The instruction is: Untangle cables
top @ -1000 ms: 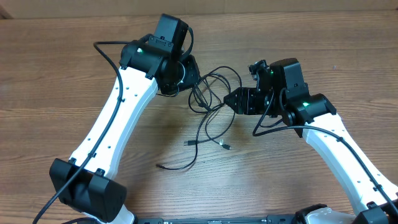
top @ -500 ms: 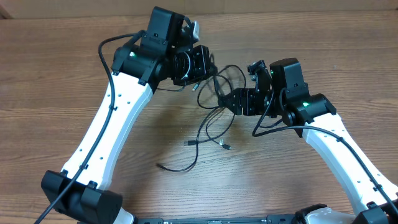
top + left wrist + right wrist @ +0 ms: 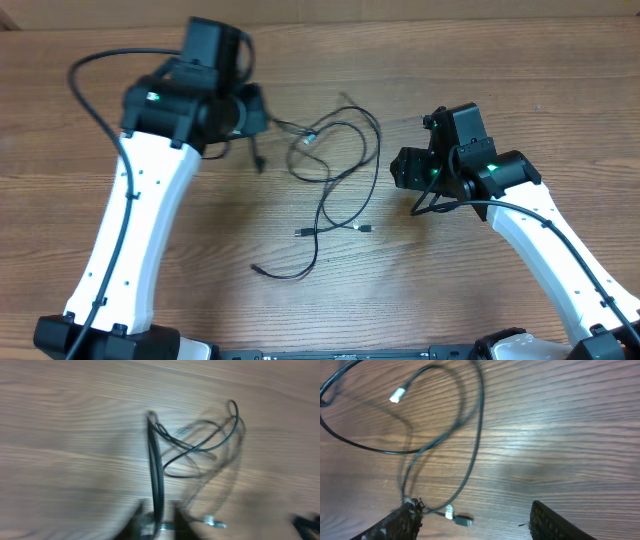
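The cables [image 3: 322, 205] are thin black cords, loosely looped at mid-table, with small silvery plugs [image 3: 365, 230] lying in front. My left gripper [image 3: 252, 118] is at the tangle's left. One strand stretches from it to the loops and a short end dangles below it. In the blurred left wrist view a doubled cable [image 3: 155, 470] runs straight between the fingers of my left gripper [image 3: 159, 521], which stand slightly apart. My right gripper [image 3: 400, 168] is right of the loops, open wide with nothing in it. In its wrist view a cable [image 3: 481, 405] curves past the right gripper [image 3: 475, 506], and a plug [image 3: 451, 511] lies by the left finger.
The wooden table [image 3: 500, 80] bears only the cords and both white arms. A cable end [image 3: 256, 267] lies toward the front. Thick black wires run along each arm.
My left arm swung left, dragging a strand out of the tangle, and its jaws parted a little. The right gripper drew back to the right, away from the loops, which spread out.
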You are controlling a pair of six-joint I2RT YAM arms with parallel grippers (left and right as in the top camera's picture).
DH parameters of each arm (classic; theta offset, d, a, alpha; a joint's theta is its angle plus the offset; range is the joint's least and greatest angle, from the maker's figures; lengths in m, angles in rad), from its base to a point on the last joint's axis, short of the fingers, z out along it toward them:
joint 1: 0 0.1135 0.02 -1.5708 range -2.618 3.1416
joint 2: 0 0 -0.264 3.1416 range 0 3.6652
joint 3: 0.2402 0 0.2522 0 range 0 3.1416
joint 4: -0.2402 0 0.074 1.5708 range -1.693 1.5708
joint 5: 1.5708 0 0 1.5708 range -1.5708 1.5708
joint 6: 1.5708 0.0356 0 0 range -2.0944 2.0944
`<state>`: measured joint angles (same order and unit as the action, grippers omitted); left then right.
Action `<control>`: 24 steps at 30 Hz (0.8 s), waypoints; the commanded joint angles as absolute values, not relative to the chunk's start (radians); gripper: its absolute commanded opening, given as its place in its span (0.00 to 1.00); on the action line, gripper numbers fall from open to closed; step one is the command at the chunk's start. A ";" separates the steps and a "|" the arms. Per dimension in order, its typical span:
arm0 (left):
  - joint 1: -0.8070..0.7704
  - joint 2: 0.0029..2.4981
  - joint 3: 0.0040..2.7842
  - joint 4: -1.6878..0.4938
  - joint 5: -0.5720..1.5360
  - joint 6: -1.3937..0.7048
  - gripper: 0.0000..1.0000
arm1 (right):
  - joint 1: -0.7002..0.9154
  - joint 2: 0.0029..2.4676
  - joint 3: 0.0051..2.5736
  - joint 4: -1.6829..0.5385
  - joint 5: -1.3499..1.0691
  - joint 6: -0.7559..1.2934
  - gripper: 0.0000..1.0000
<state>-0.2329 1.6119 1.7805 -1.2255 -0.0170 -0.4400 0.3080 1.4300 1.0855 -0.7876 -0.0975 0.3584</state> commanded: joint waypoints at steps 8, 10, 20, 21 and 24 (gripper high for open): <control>-0.170 1.597 1.796 -1.292 -0.003 -0.423 0.97 | 0.308 1.427 1.110 -0.732 -0.255 0.365 0.71; -0.170 1.596 1.796 -1.310 0.001 -0.424 0.95 | 0.308 1.427 1.110 -0.720 -0.311 0.365 0.70; -0.169 1.581 1.796 -1.326 -0.036 -0.414 0.99 | 0.308 1.427 1.176 -0.866 -0.271 0.308 0.74; -0.169 1.582 1.795 -1.318 -0.035 -0.414 1.00 | 0.308 1.427 1.188 -0.880 -0.256 0.308 0.75; -0.178 1.600 1.792 -1.256 0.020 -0.344 1.00 | 0.308 1.427 1.205 -0.893 -0.241 0.309 0.76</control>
